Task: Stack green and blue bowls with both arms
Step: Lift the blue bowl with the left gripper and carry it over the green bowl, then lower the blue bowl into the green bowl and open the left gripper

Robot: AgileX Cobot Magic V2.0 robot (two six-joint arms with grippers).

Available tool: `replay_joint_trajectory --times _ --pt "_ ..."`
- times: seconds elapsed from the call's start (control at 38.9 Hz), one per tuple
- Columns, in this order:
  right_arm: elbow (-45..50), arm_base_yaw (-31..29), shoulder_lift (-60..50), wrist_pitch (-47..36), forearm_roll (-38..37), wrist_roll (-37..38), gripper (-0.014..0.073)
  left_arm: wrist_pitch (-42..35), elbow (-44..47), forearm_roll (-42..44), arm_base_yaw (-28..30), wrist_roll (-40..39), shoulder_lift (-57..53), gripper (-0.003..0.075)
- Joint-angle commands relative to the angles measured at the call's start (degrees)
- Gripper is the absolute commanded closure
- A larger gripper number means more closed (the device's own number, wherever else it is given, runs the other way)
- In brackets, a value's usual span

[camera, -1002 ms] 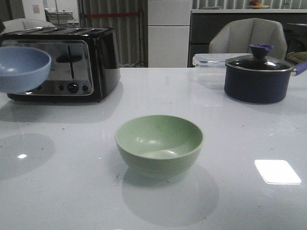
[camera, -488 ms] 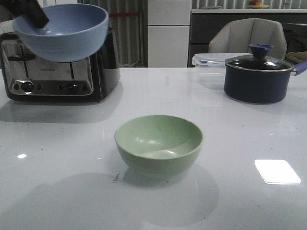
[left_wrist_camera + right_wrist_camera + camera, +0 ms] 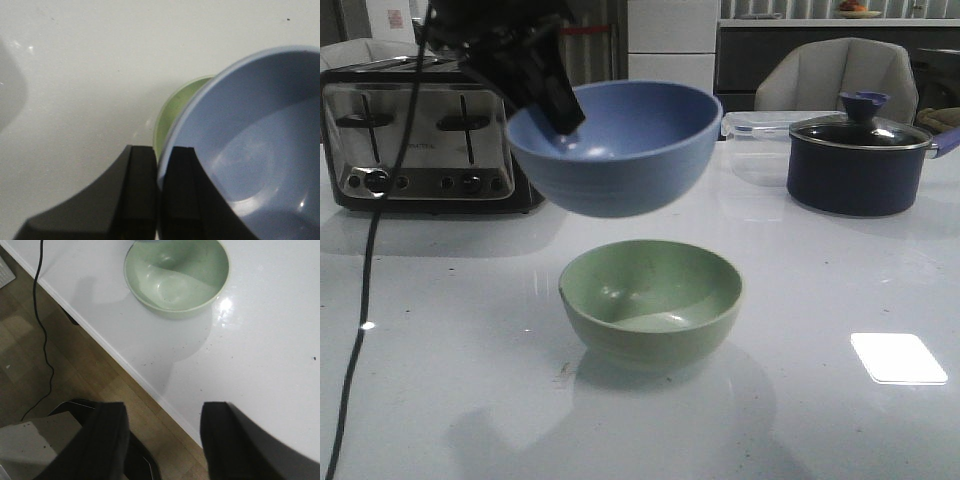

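The pale green bowl [image 3: 652,300] stands upright on the white table. My left gripper [image 3: 555,105] is shut on the far-left rim of the periwinkle blue bowl [image 3: 615,145] and holds it in the air just above the green bowl, slightly to its left. In the left wrist view the gripper [image 3: 159,165] pinches the blue bowl's [image 3: 255,150] rim, with the green bowl [image 3: 172,115] showing below it. My right gripper [image 3: 162,435] is open and empty, over the table's front edge, with the green bowl [image 3: 177,275] ahead of it. It does not show in the front view.
A chrome and black toaster [image 3: 420,145] stands at the back left. A dark navy pot with a glass lid [image 3: 860,160] and a clear lidded box [image 3: 755,135] stand at the back right. A black cable [image 3: 360,300] hangs at the left. The table's front edge [image 3: 125,365] borders wooden floor.
My left gripper has carried the blue bowl from the far left, up and then rightward, until it hangs over the green bowl. The green bowl has not moved.
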Motion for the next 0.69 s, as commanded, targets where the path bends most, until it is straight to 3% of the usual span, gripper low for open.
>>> replay_joint_trajectory --times 0.0,0.67 --pt "-1.5 -0.3 -0.2 -2.4 0.9 0.0 0.0143 -2.5 -1.6 -3.2 -1.3 -0.1 -0.6 0.0622" --pt "-1.5 -0.3 -0.2 -2.3 0.9 0.0 0.0143 -7.1 -1.6 -4.5 -2.1 -0.1 8.0 0.0622"
